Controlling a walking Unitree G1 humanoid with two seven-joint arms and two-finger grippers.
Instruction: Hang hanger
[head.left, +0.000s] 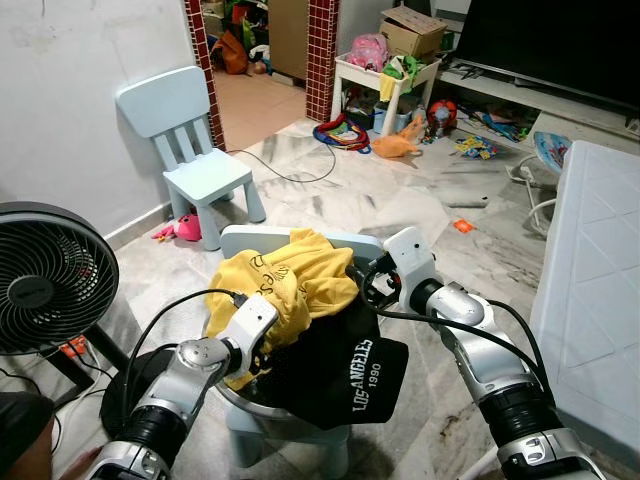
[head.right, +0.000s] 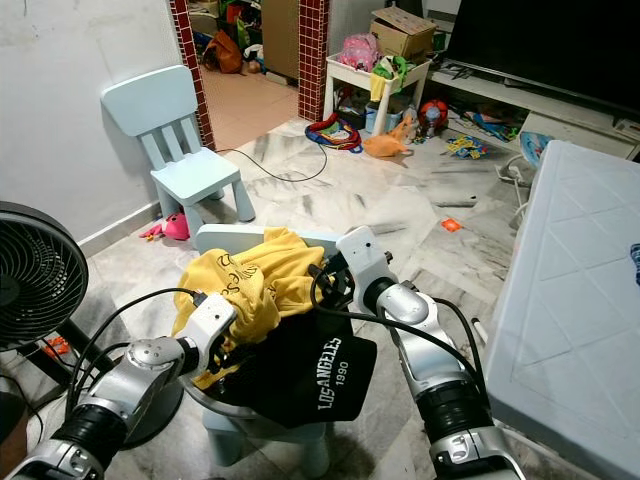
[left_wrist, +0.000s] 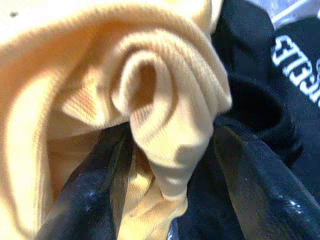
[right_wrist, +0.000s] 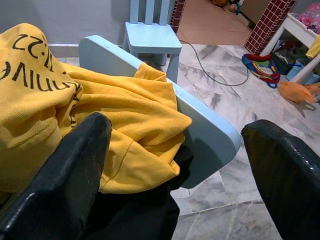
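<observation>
A yellow shirt (head.left: 285, 275) and a black "Los Angeles 1990" shirt (head.left: 345, 375) lie heaped on a small pale-blue chair (head.left: 240, 238) right in front of me. My left gripper (head.left: 264, 338) is pushed into the yellow shirt's lower edge. In the left wrist view its fingers (left_wrist: 90, 200) pinch a fold of the yellow cloth (left_wrist: 170, 150). My right gripper (head.left: 368, 285) hovers open at the right end of the chair back, just above the black shirt. Its fingers (right_wrist: 65, 170) stand wide apart, with the chair back (right_wrist: 210, 135) beyond them.
A second pale-blue chair (head.left: 195, 150) stands by the wall at the back left. A black fan (head.left: 45, 275) is close on my left. A white quilted surface (head.left: 600, 280) runs along the right. Toys and a cable (head.left: 290, 178) litter the marble floor behind.
</observation>
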